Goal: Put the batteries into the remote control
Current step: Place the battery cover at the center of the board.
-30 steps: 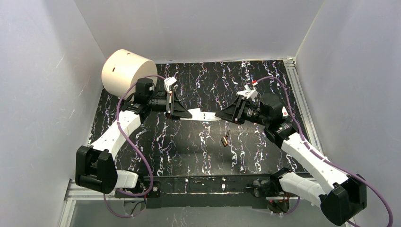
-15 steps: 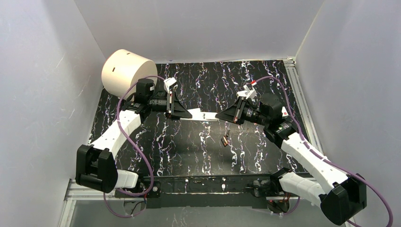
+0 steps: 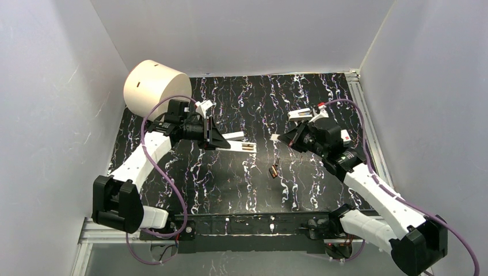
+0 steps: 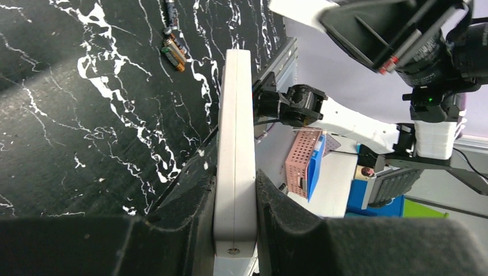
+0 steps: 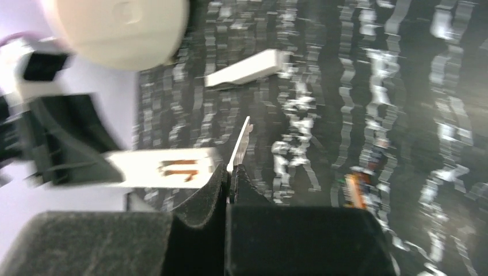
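Left gripper [image 4: 235,192] clamps the remote control [image 4: 236,132], right gripper [image 5: 231,173] pinches a thin white strip [image 5: 242,140], batteries [image 3: 274,169] lie nearby.

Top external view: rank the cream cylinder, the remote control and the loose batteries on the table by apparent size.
1. cream cylinder: largest by far.
2. remote control: held clear of the table, so nearer the camera and looks a bit bigger than it is. Its rank is unaffected.
3. batteries: tiny, clearly smallest.
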Tool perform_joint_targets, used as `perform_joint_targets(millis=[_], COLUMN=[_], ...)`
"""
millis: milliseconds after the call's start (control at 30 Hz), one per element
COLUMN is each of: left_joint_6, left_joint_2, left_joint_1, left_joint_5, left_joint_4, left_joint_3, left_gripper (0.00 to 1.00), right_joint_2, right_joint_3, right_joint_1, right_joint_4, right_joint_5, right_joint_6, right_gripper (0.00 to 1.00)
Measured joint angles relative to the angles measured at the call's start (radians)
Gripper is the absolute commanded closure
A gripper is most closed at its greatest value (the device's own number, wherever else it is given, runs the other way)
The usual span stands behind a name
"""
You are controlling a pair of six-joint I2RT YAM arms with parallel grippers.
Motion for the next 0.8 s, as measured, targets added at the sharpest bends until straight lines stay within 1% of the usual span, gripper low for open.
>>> perform_joint_targets(millis=[100, 300, 467, 600, 633, 667, 733, 767, 800], left_joint_6=[0.01, 0.017, 0.016, 0.016, 0.016, 0.016, 0.016, 0.016, 0.016], left_joint_2=[-0.02, -0.1, -0.145, -0.147, -0.147, -0.147, -0.147, -0.147, -0.147], left_joint_1=[0.0, 0.0, 0.0, 0.0, 0.0, 0.0, 0.0, 0.0, 0.0], left_joint_5=[-0.018, -0.026, -0.02, -0.009, -0.007, -0.004, 0.001, 0.004, 0.008], left_joint_4=[-0.009, -0.021, -0.022, -0.021, -0.021, -0.02, -0.02, -0.019, -0.017], left_joint_3=[-0.025, -0.082, -0.102, -0.103, -0.103, -0.103, -0.103, -0.103, -0.103], left_gripper=[1.0, 1.0, 1.0, 1.0, 1.0, 1.0, 1.0, 1.0, 1.0], right_joint_2=[0.031, 0.082, 0.084, 0.098, 0.099, 0.1, 0.1, 0.098, 0.097], right_joint_3=[-0.029, -0.12, -0.212, -0.283, -0.291, -0.298, -0.3, -0.3, -0.301], right_joint_1=[-0.002, -0.025, -0.081, -0.156, -0.173, -0.19, -0.211, -0.216, -0.219], right_joint_4=[-0.061, -0.121, -0.128, -0.1, -0.091, -0.076, -0.066, -0.066, -0.083], right_joint_5=[0.123, 0.277, 0.327, 0.3, 0.288, 0.274, 0.255, 0.251, 0.251], right_joint_6=[-0.034, -0.082, -0.1, -0.106, -0.106, -0.105, -0.106, -0.106, -0.114], right_gripper=[0.99, 0.99, 0.99, 0.99, 0.96, 0.84, 0.53, 0.41, 0.33])
